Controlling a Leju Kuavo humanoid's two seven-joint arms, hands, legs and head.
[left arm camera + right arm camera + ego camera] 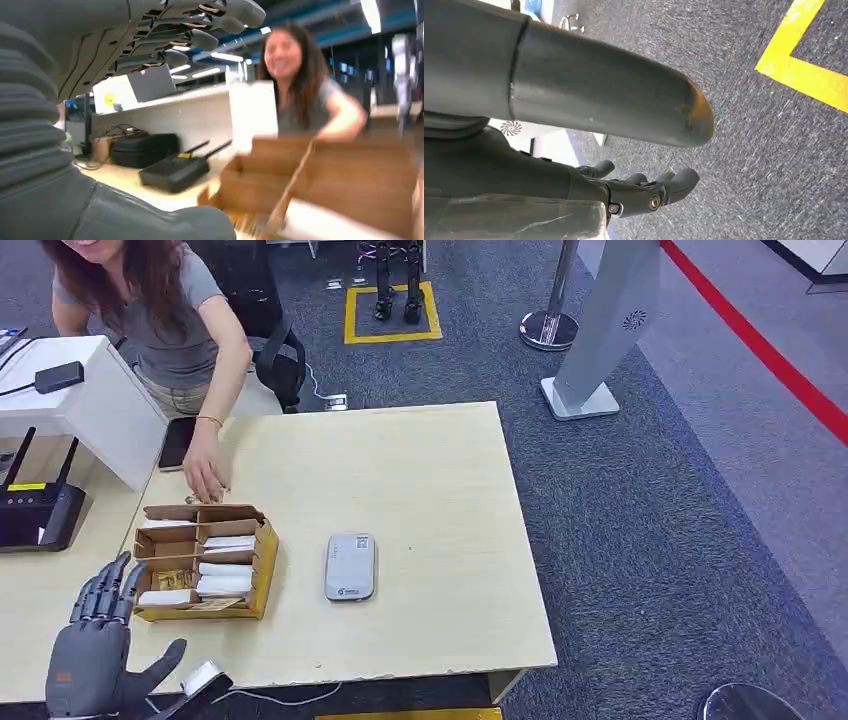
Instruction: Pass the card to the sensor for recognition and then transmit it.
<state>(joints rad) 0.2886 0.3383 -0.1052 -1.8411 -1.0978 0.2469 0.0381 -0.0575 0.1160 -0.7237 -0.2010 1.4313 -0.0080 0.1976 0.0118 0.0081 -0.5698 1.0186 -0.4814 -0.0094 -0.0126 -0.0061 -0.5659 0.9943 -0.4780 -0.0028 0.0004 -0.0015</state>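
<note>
left hand (95,655) lower left of frame, fingers spread, holding nothing | cards (225,577) in cardboard box (262,565) just up-right of fingers, long axes left-right | sensor (350,566) right of box on surface (440,490) | right hand (644,192) hangs over floor, fingers open, empty; left nearer

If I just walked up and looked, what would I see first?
Probably the big grey robot left hand, fingers spread, raised at the near left corner of the pale wooden table. Just beyond it sits a brown cardboard box with white cards in its compartments, and a small grey sensor lies flat to the box's right. A person's hand reaches down to the table just behind the box.
</note>
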